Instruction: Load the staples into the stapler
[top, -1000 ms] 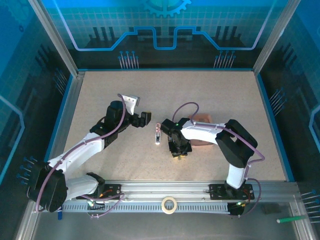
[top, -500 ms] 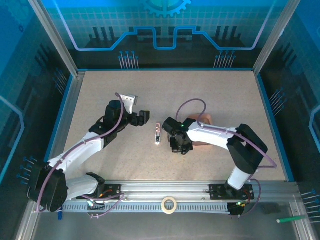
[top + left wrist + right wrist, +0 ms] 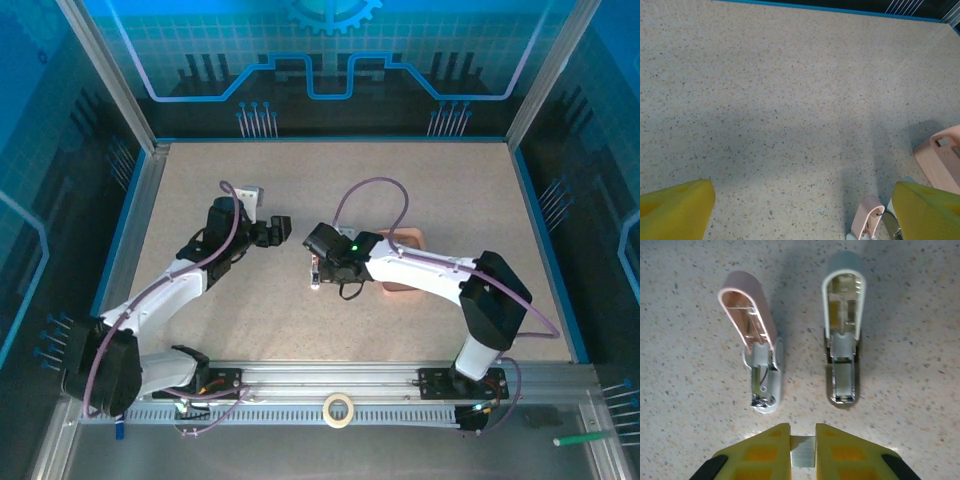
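Observation:
Two mini staplers lie open side by side in the right wrist view: a pink one [image 3: 751, 335] on the left and a grey-blue one [image 3: 842, 355] on the right, its metal channel facing up. Just short of them, my right gripper [image 3: 802, 432] is shut on a small grey strip of staples [image 3: 802, 454]. From above, the right gripper [image 3: 322, 248] hovers right beside a stapler [image 3: 314, 271]. My left gripper [image 3: 277, 230] sits a little to the left of it, and its yellow fingers [image 3: 675, 210] are wide open with nothing between them. The pink stapler's tip [image 3: 867, 217] shows near its right finger.
A salmon-pink shallow tray [image 3: 407, 262] lies to the right of the staplers, partly under the right arm; its corner [image 3: 940, 160] also shows in the left wrist view. The speckled table [image 3: 400, 190] is bordered by a blue rim. A tape roll [image 3: 339, 409] rests on the front rail.
My right gripper has moved left and away from the tray, carrying the staple strip up to the staplers. The left gripper has drawn back slightly, away and to the left.

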`<control>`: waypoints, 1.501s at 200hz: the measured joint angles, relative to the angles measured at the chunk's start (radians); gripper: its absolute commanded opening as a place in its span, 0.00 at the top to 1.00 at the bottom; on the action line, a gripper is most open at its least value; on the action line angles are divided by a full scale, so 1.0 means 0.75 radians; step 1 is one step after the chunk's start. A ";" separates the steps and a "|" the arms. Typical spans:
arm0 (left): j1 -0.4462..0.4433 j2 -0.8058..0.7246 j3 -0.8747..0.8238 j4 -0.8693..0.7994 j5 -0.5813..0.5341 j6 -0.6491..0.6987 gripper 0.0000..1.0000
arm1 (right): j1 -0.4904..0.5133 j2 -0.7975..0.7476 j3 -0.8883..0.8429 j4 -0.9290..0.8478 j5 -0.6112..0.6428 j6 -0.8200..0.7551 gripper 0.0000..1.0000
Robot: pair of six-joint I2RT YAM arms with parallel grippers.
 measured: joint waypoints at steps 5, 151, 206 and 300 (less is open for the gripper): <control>0.001 0.006 0.000 -0.001 -0.001 0.000 0.07 | 0.005 0.011 0.009 0.006 0.009 0.005 0.84; 0.007 0.033 0.002 -0.006 -0.061 -0.034 0.06 | 0.032 0.213 0.099 0.106 0.009 0.063 0.85; 0.007 0.034 0.002 -0.005 -0.061 -0.034 0.06 | 0.032 0.258 0.124 0.126 -0.021 0.063 0.85; 0.007 0.034 0.007 -0.005 -0.061 -0.034 0.06 | 0.032 0.276 0.124 0.127 -0.020 0.063 0.85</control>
